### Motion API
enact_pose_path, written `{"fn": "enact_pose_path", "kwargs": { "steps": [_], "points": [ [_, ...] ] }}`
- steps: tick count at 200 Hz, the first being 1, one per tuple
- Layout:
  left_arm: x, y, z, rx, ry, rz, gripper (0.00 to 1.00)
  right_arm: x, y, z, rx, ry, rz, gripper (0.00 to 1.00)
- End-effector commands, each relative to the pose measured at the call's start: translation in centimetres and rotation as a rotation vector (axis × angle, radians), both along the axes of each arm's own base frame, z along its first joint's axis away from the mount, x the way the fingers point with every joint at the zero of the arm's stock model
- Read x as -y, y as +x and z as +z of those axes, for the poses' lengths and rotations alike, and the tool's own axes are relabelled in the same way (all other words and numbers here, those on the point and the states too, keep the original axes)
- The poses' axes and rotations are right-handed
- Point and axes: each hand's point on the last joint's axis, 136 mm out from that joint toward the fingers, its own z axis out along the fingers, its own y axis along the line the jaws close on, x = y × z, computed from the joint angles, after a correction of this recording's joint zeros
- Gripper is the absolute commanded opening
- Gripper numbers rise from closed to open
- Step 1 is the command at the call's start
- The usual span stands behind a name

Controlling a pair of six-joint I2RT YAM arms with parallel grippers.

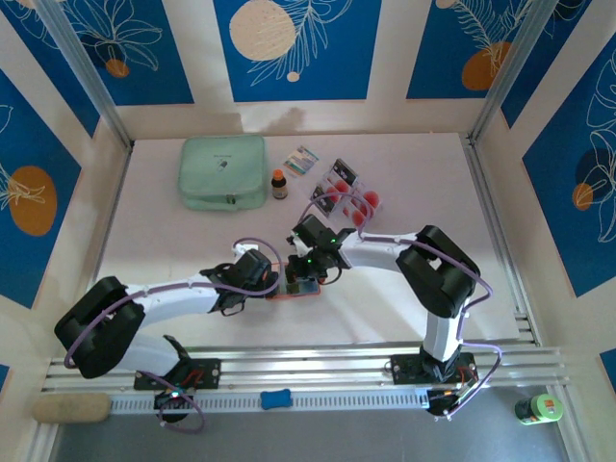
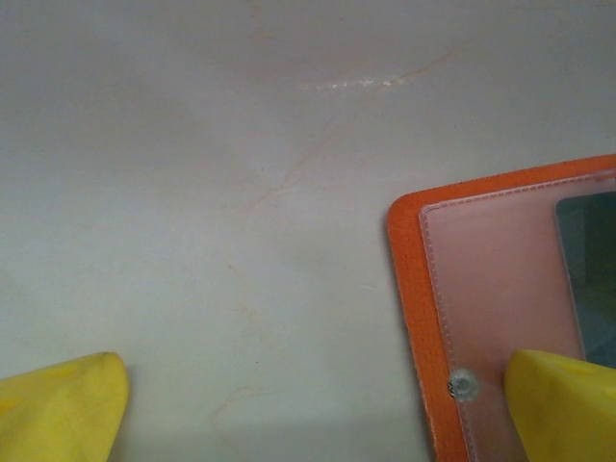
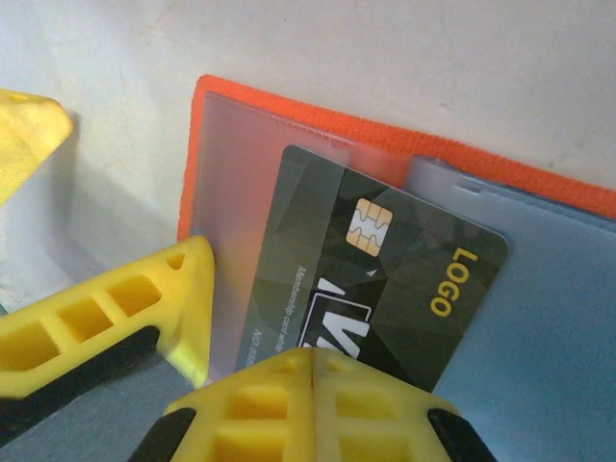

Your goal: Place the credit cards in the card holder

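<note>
The right pincer (image 3: pixel 313 371) is clamped on a dark credit card (image 3: pixel 385 279), whose corner seems tucked under a clear pocket of the orange card holder (image 3: pixel 289 111), which lies open on the bench (image 2: pixel 241 144). The left pincer (image 2: pixel 313 375) stands apart, one finger pinning the holder. If that finger slips, the holder may slide and the card could jam.

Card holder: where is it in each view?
Top external: card holder centre, just below middle.
Left wrist: card holder lower right, orange corner showing.
Right wrist: card holder, orange edge across the top.
Shared landmark: dark credit card in its clear pocket, both wrist views.
</note>
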Motion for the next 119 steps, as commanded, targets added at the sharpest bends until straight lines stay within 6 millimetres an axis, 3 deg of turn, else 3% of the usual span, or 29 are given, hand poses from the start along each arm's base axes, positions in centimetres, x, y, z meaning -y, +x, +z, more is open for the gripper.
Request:
{"fn": "enact_pose_path", "kwargs": {
  "steps": [1,50,119],
  "points": [
    [-0.4,0.0,0.8,0.013,-0.006,0.012,1.00,0.7,0.8,2.0,0.038,0.000,-0.015,0.00],
    [-2.1,-0.1,1.4,0.028,0.004,0.050,1.00,1.9,1.4,1.2,0.046,-0.045,-0.017,0.00],
    [-2.8,-0.4,-0.4,-0.016,0.024,0.060,1.00,1.6,1.7,0.3,0.035,-0.058,-0.004,0.00]
  ]
}}
